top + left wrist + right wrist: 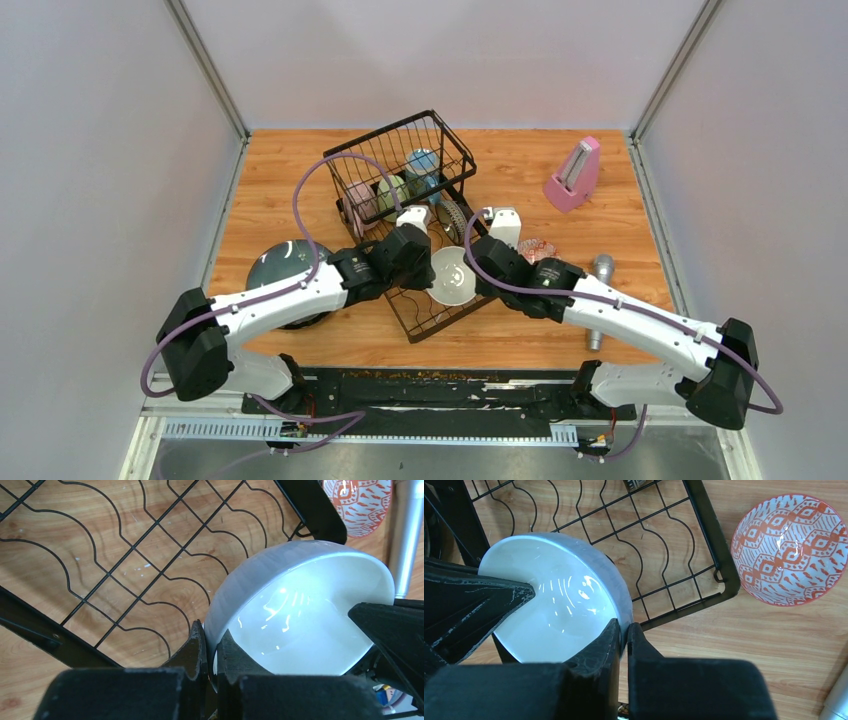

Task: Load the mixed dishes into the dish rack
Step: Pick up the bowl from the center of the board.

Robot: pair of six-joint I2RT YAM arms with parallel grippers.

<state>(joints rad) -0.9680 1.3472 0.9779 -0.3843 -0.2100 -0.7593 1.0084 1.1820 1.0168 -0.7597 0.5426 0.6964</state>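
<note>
Glossy white ceramic bowl (452, 276) is tilted over the wavy low tray at the near end of the black wire dish rack (711, 535). Left tool (210, 652) is clamped on its left rim, right tool (623, 635) on its right rim. Orange-red and white patterned bowl (787, 548) sits on the wooden surface (620, 190) just right of the rack. Blue, pink and pale-green mugs (420, 165) are in the far basket.
</note>
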